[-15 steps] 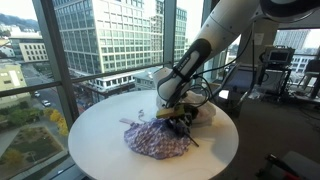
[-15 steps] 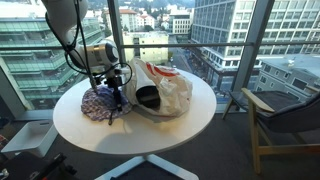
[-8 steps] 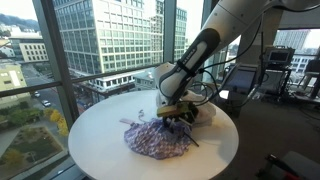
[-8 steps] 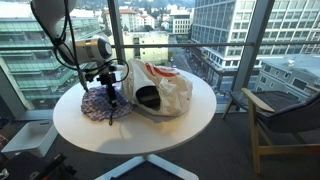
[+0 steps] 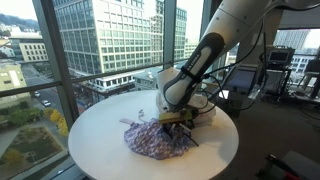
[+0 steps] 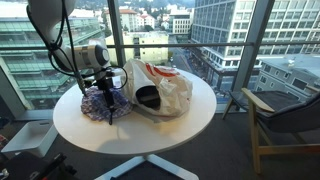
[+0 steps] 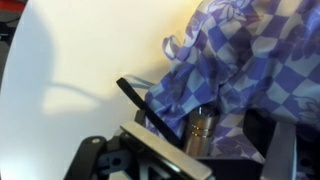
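Fingers (image 7: 132,98) stand wide apart, gripping nothing, low over the checked cloth (image 7: 240,70). Cloth lies bunched straight below and between them on the round desk (image 5: 95,140), a heap with no clear long axis. Just beyond it, a white plastic bag (image 6: 165,88).

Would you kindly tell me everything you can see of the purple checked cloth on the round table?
The purple checked cloth is soft fabric in violet-blue and white squares with a floral print, crumpled into a loose, low heap. It lies on the round white table, right beside the white plastic bag; whether they touch is unclear. The end effector hangs over its bag-side edge with jaws open, and folds of the cloth lie between them in the wrist view.
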